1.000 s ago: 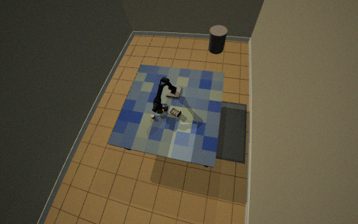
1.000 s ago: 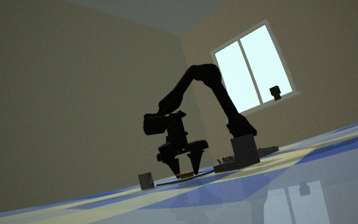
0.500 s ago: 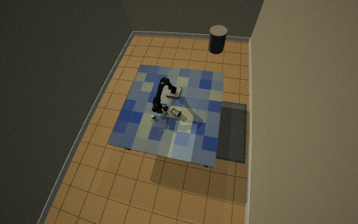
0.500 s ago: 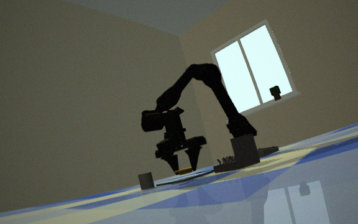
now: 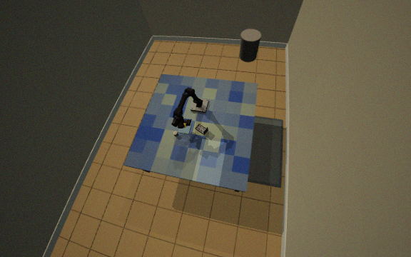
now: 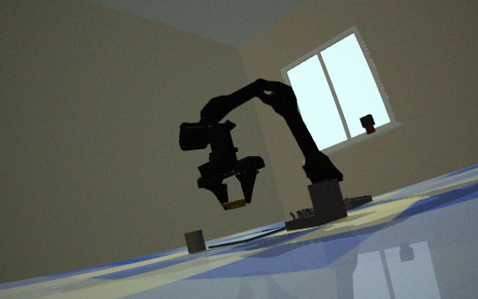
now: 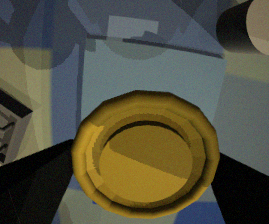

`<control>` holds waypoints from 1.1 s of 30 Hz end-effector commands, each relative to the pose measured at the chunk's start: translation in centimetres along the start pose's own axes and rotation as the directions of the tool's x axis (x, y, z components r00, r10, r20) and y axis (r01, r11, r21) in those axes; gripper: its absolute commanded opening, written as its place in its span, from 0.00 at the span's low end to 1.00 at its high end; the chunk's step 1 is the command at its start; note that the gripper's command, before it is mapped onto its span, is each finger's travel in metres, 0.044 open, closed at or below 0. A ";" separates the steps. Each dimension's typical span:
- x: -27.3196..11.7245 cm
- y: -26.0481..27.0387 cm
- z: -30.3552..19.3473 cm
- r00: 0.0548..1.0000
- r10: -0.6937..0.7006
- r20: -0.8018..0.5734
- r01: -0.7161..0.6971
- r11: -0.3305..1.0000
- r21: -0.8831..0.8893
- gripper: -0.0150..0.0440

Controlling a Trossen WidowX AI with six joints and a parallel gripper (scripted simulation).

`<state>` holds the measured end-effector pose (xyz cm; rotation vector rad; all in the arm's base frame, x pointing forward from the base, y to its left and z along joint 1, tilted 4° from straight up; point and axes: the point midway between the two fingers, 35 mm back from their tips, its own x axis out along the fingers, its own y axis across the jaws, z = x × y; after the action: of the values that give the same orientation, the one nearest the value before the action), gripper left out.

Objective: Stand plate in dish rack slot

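Plate (image 7: pixel 146 156) (yellow, round, with a raised rim) sits flat between the two dark fingers of the gripper (image 6: pixel 235 202), which has closed on its opposite edges with the jaws standing wide. In the exterior view it hangs level at the fingertips, raised off the blue checked table (image 6: pixel 388 232), above a thin light-blue mat. The dish rack (image 5: pixel 201 129) stands on the table near the arm's base (image 6: pixel 327 201), apart from the plate.
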<state>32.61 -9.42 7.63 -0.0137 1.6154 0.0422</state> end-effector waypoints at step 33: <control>-9.8 4.4 -1.6 1.000 0.000 0.007 -0.001 0.982 0.188 0.25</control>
<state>32.19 -7.31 17.07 0.0797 1.6183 -0.0580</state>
